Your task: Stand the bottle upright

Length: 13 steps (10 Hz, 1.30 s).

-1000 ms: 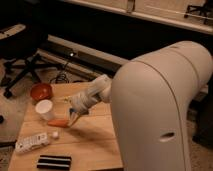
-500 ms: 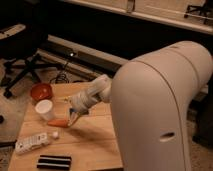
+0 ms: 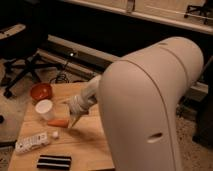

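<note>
The bottle (image 3: 32, 142) is white and elongated, and it lies on its side near the left front of the wooden table (image 3: 85, 145). My gripper (image 3: 71, 120) hangs over the middle of the table on a pale arm that reaches out from the big white robot body. It points down, open, with nothing held. The gripper is well to the right of and behind the bottle, close to a small orange object (image 3: 59, 122).
A white paper cup (image 3: 45, 109) and an orange bowl (image 3: 41, 92) stand at the back left. A black block with white stripes (image 3: 54, 161) lies at the front edge. The bottle has a small white cap. An office chair (image 3: 22, 55) stands beyond the table.
</note>
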### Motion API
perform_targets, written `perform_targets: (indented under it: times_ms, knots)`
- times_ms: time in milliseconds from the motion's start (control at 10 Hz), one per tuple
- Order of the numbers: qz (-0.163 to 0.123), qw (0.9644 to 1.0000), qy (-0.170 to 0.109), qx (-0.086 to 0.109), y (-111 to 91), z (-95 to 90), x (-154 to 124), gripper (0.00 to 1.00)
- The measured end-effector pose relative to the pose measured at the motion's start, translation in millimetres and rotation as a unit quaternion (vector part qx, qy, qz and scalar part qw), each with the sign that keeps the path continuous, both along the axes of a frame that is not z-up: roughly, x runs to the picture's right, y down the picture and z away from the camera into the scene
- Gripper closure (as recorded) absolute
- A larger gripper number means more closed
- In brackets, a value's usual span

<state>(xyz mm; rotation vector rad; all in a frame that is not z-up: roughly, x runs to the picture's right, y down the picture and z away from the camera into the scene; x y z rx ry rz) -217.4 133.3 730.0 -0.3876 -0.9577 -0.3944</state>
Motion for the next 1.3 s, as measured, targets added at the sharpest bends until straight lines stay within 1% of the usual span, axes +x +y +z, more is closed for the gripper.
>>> perform_targets:
  times_ms: [100,200,300,400,500,600,800,900,1000,1100,1200,1300]
  knots:
    - [-0.023,0.9991,0.033,0.009,11.8,5.6,-4.4,0.20]
    - [-0.043,0.9970,0.062,0.017,23.1,8.9,-10.6,0.20]
    - [-0.062,0.9944,0.083,0.021,36.2,8.4,-20.2,0.20]
    - [-0.073,0.9925,0.097,0.016,48.0,5.7,-29.5,0.20]
    - [-0.078,0.9912,0.107,0.005,59.0,1.3,-40.1,0.20]
    - [-0.077,0.9907,0.111,-0.010,67.2,-3.7,-49.7,0.20]
    - [-0.060,0.9903,0.111,-0.058,80.0,-18.4,-72.1,0.20]
    - [-0.043,0.9896,0.104,-0.090,83.0,-26.9,-84.3,0.20]
    - [-0.022,0.9882,0.093,-0.120,81.6,-33.5,-93.9,0.20]
    - [0.008,0.9853,0.076,-0.153,74.6,-38.9,-102.1,0.20]
    - [0.037,0.9818,0.062,-0.176,64.9,-38.0,-103.7,0.20]
    - [0.073,0.9768,0.045,-0.196,53.6,-29.1,-98.0,0.20]
